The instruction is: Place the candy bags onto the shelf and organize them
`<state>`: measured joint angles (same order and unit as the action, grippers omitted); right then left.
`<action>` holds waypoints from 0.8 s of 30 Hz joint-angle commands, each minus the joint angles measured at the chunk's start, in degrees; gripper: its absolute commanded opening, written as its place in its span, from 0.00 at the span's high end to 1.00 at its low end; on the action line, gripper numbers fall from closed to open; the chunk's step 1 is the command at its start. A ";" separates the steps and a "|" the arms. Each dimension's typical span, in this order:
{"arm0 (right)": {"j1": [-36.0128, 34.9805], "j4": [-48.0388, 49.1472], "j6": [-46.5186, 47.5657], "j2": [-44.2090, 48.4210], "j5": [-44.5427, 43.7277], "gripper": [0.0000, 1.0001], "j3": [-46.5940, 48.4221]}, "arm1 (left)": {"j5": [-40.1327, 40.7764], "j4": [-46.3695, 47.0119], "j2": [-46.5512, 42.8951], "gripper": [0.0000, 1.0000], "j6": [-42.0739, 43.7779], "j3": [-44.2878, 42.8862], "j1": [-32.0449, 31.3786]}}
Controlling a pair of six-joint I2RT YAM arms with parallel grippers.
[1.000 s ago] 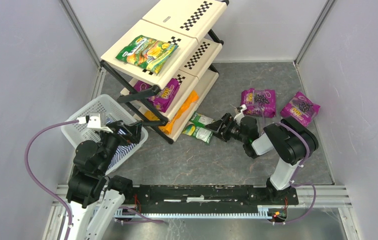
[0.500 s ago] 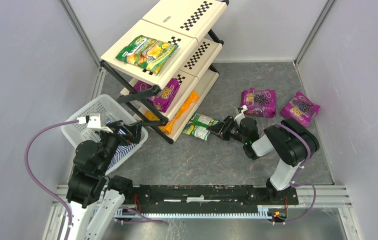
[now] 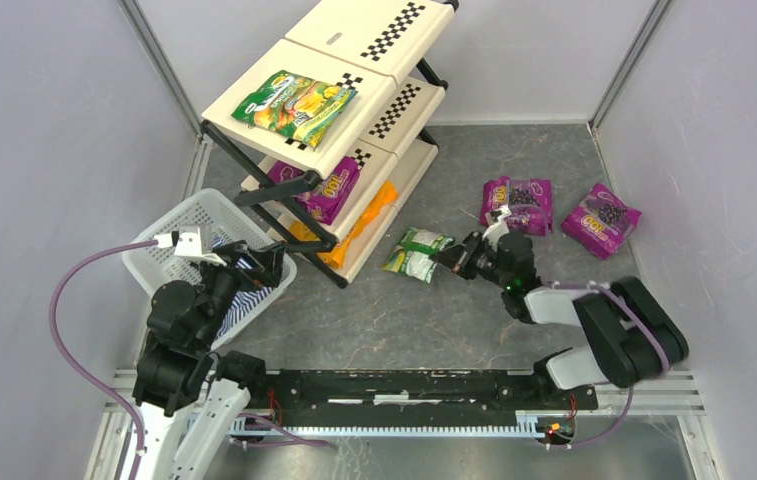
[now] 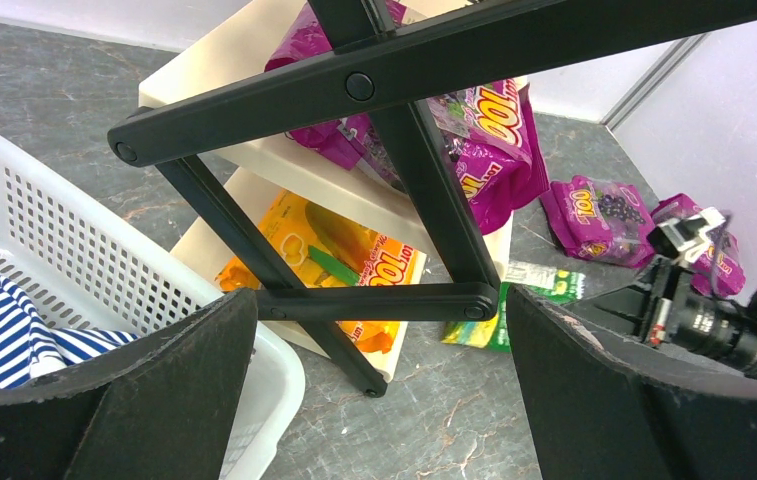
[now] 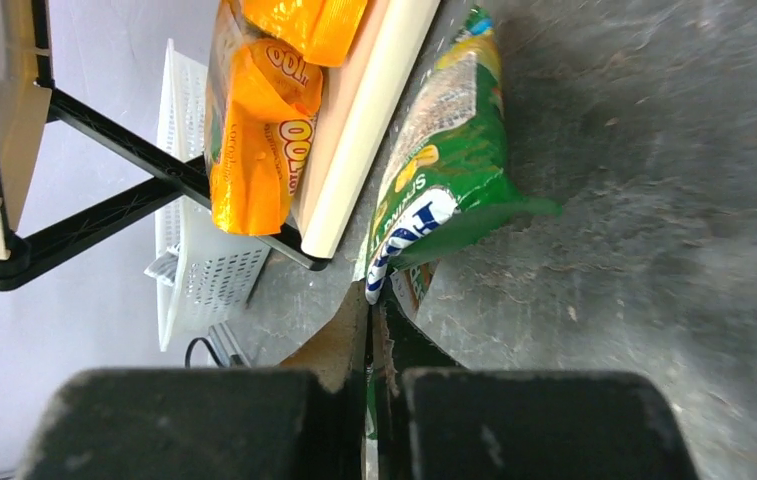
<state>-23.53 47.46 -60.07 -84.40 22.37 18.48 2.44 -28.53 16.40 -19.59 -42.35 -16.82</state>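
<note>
Grey tabletop (image 3: 374, 320), basket (image 4: 74, 250) holding cloth (image 4: 14, 325), bags (image 3: 294, 103) on shelf (image 3: 354, 40)

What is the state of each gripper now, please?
Left gripper: open, holding nothing.
Right gripper: closed on the flat green glossy plastic candy bag.

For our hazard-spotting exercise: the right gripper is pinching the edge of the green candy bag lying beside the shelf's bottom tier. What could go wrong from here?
1. The right gripper holds the green bag only by a thin edge, so the glossy packet may slip out when lifted.
2. The orange bags lie on the bottom tier of the shelf; a dangling packet carried past could knock them off.
</note>
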 commanded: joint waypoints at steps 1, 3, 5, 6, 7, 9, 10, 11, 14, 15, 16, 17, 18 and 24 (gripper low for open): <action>3.91 -10.05 9.19 11.80 0.37 1.00 -0.95 | -0.41 1.75 -0.31 0.00 3.38 -0.13 0.30; 5.60 -19.53 13.90 18.10 -1.62 1.00 1.47 | -0.74 1.74 -0.32 0.00 3.35 -0.11 0.30; 6.69 -28.71 19.38 23.79 -4.86 1.00 5.58 | -1.06 1.82 -0.32 0.00 3.40 -0.18 0.30; 6.80 -32.13 21.33 26.37 -6.72 1.00 8.66 | -1.19 1.88 -0.41 0.00 3.40 -0.12 0.30; 6.87 -35.13 23.12 28.38 -8.70 1.00 11.05 | -1.28 1.91 -0.42 0.00 3.38 -0.11 0.34; 6.86 -38.30 25.42 30.66 -10.71 1.00 17.98 | -1.38 2.05 -0.62 0.00 3.42 -0.13 0.30; 6.88 -39.21 26.14 31.12 -11.20 1.00 21.03 | -1.38 2.08 -0.71 0.00 3.42 -0.11 0.30; 6.80 -39.60 26.77 31.16 -11.24 1.00 24.70 | -1.38 2.08 -0.83 0.00 3.42 -0.11 0.30; 6.87 -39.20 27.10 28.79 -10.02 1.00 35.80 | -1.25 2.06 -1.27 0.00 3.40 -0.06 0.30; 6.80 -38.63 26.55 27.51 -9.36 1.00 39.04 | -1.22 2.06 -1.37 0.00 3.42 -0.02 0.30; 6.83 -38.07 25.94 25.85 -8.81 1.00 43.40 | -1.21 2.01 -1.37 0.00 3.36 -0.03 0.31; 6.78 -37.38 25.07 24.03 -8.00 1.00 46.63 | -1.21 2.00 -1.37 0.00 3.40 -0.02 0.36; 6.75 -36.48 24.28 22.41 -7.39 1.00 50.62 | -1.13 2.07 -1.30 0.00 3.40 -0.05 0.35; 5.83 -31.34 15.64 9.93 -6.50 1.00 68.90 | -0.30 1.94 -1.22 0.00 3.39 -0.03 0.34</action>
<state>-16.93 11.09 -38.39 -67.77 14.61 78.19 2.42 -28.53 15.46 -19.59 -42.35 -16.82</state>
